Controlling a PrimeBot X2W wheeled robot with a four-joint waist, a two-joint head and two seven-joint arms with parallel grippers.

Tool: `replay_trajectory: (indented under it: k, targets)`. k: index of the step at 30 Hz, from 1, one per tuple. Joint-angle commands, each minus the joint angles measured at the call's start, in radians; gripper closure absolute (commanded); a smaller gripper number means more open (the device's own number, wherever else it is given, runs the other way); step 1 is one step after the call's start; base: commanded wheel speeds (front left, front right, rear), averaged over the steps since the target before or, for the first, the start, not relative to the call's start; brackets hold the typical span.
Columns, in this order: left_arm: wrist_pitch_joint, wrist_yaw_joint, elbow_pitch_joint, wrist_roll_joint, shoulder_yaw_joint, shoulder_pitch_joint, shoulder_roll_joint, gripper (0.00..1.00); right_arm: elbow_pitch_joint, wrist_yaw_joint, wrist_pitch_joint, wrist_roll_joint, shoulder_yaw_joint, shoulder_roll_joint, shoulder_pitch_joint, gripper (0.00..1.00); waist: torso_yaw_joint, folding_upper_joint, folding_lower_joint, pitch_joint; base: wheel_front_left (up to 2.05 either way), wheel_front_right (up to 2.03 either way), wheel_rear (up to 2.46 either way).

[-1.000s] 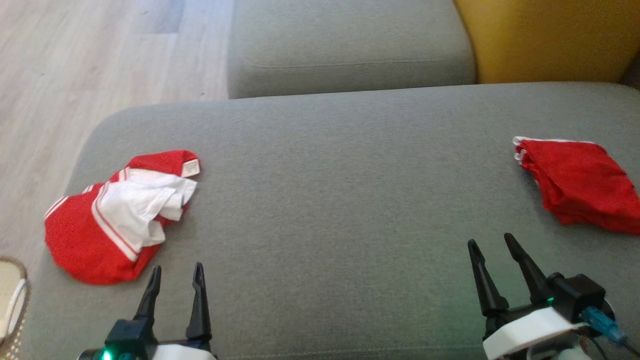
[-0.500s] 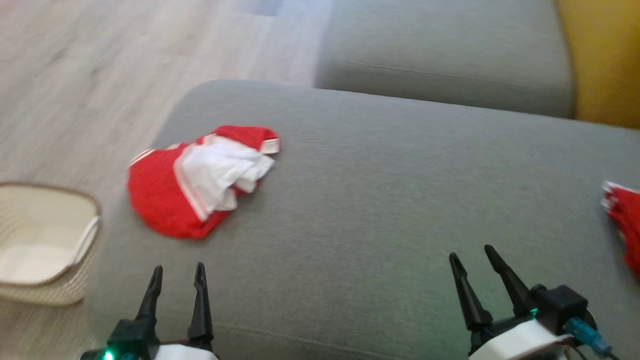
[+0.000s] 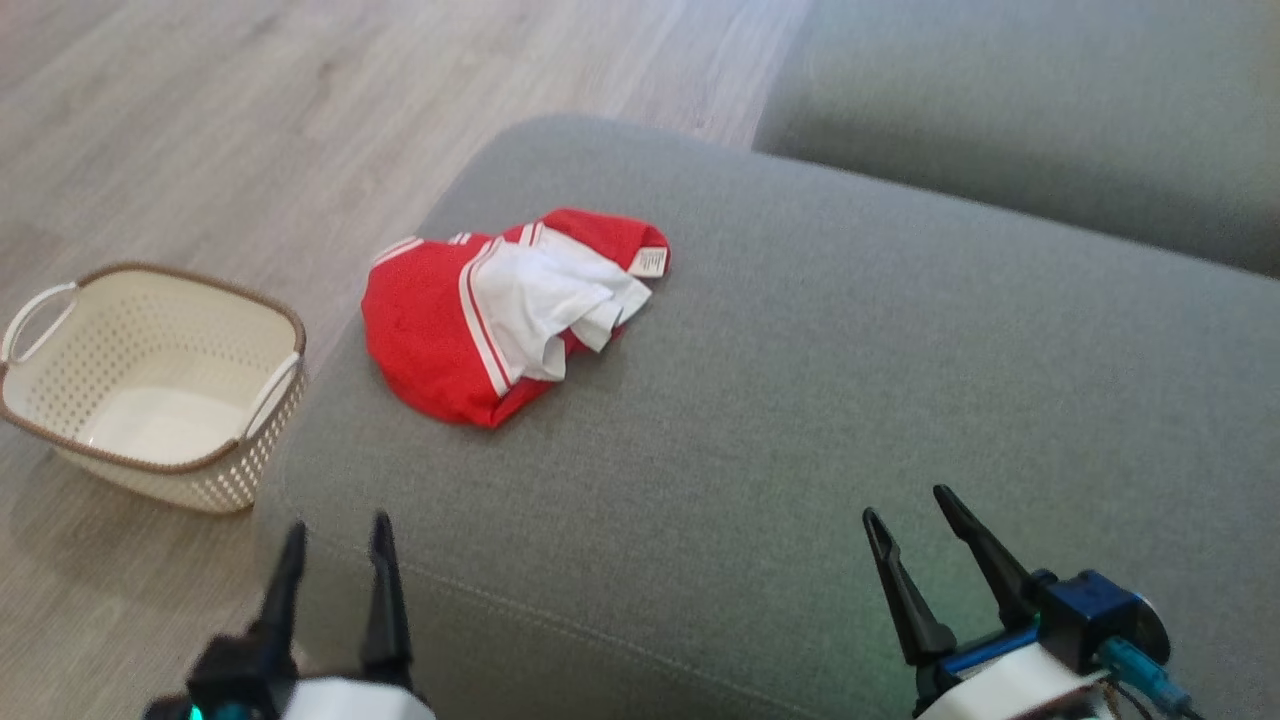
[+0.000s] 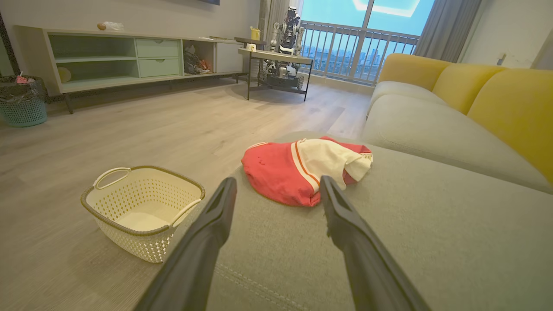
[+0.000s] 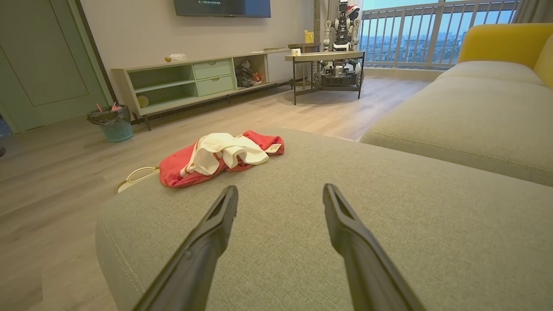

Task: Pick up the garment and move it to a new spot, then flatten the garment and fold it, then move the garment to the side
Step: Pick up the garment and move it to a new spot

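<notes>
We log left gripper (image 3: 337,521): 2 fingers spread wide, holding nothing | right gripper (image 3: 907,503): 2 fingers wide, empty | crumpled red-and-white garment (image 3: 430,340): on grey sofa cushion (image 3: 800,400), ahead of left fingertips, apart from them, well left of right fingers | perforated cream basket (image 3: 180,272): on floor, left of left fingers
</notes>
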Motion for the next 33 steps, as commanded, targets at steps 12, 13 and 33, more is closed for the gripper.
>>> replay_trajectory:
  k: [12,13,33]
  targets:
    - [-0.001,-0.054,0.078,-0.070,0.122,-0.458,0.008,0.00,-0.089,0.000,-0.009,-0.139,-0.013,-0.010,-0.129,0.00,-0.056,0.0000,0.0000,0.244,0.00,0.00,0.00]
    - [0.017,-0.060,0.122,-0.069,0.123,-0.508,0.021,0.00,-0.092,0.000,-0.009,-0.149,-0.015,-0.010,-0.138,0.00,-0.060,0.0000,0.0000,0.265,0.00,0.00,0.00]
    - [0.480,-0.183,0.993,-0.226,0.150,-1.198,0.110,0.00,-0.128,0.000,-0.009,-0.222,-0.028,-0.062,-0.282,0.00,-0.142,0.0000,0.0000,0.525,0.00,0.00,0.00]
